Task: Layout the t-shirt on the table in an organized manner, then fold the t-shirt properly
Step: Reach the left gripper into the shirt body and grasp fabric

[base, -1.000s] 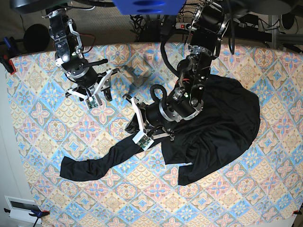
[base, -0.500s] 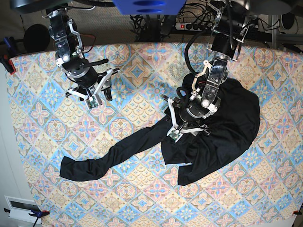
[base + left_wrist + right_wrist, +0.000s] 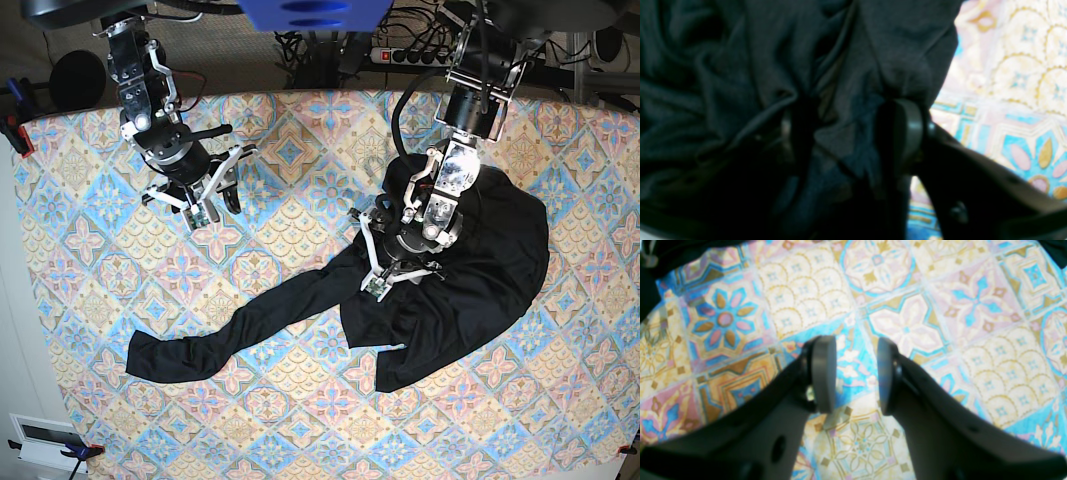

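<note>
Two grippers are in view, and only the left gripper point(image 3: 385, 262) is at the garment: in the left wrist view its jaws are seen spread apart, with dark fabric bunched between and around them, though whether any fold is truly pinched cannot be told through the blur. From that claw the t-shirt point(image 3: 470, 280) spreads mainly toward the right of the base view, where the body is heaped in a rumpled mass, while one long sleeve point(image 3: 240, 325) is stretched away from just beside the claw toward the lower left, its cuff end lying well apart from the body. The garment's long axis is thus judged to run diagonally across the table point(image 3: 90, 290), from the heap at centre right down to the sleeve end. The right gripper point(image 3: 205, 195) is held over bare patterned cloth near the upper left, jaws parted with nothing between them, as its own wrist view confirms; it stands well apart from the shirt, with the sleeve below it. For spreading the shirt flat, the left arm is judged the nearer to the body, and the right arm the nearer to the outstretched sleeve.
</note>
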`<state>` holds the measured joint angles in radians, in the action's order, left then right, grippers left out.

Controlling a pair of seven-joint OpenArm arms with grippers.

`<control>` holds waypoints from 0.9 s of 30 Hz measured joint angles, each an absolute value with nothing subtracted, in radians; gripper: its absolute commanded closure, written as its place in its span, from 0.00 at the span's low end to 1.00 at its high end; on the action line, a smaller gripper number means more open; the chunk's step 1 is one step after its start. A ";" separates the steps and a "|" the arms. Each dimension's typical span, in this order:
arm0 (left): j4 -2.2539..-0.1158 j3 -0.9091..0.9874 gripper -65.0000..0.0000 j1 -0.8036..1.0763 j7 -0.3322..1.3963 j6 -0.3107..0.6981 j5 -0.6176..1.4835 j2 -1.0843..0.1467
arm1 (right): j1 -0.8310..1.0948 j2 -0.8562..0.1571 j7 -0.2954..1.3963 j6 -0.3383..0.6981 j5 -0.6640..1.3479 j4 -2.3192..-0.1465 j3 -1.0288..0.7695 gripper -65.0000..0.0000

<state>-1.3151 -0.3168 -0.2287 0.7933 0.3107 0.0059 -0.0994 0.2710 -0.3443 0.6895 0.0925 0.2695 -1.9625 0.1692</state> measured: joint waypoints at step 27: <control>-0.783 -0.327 0.89 -0.875 0.489 0.019 0.020 0.150 | 0.323 -0.344 0.693 0.086 0.267 -1.963 0.171 0.70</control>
<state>-0.7834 -0.3275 -0.8749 0.4892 0.0189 0.0200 0.1505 0.3233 -0.3435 0.6933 0.0864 0.2672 -1.9629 0.1711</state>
